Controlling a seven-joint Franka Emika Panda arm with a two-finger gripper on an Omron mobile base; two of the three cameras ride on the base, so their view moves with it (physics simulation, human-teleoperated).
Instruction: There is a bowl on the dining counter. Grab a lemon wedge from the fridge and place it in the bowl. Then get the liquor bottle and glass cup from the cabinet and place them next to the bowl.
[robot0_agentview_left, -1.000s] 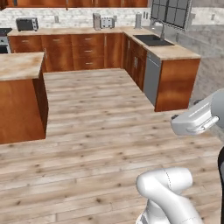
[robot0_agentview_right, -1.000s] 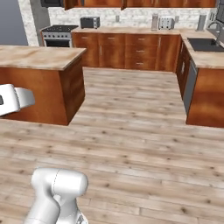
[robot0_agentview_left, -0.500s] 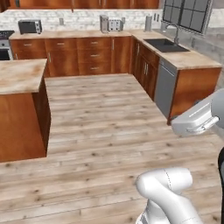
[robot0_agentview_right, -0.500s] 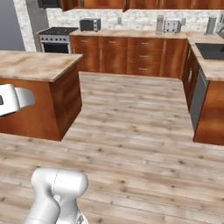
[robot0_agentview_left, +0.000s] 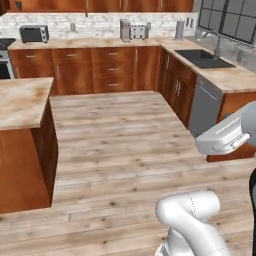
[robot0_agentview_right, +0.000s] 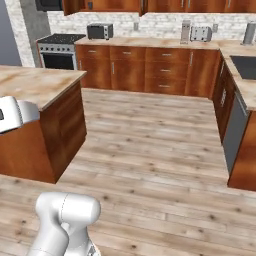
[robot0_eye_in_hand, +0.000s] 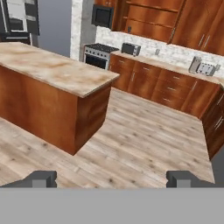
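We see the tool (robot0_eye_in_hand: 111, 178) spread and empty at the lower edge, the counter (robot0_eye_in_hand: 57, 70) at upper left, stove (robot0_eye_in_hand: 98, 54) beyond it.

Both base views look forward and down from behind the arm, sharing the dining surface (robot0_agentview_left: 22, 100) end; the hand view faces that same surface (robot0_eye_in_hand: 57, 68) closer, from above.
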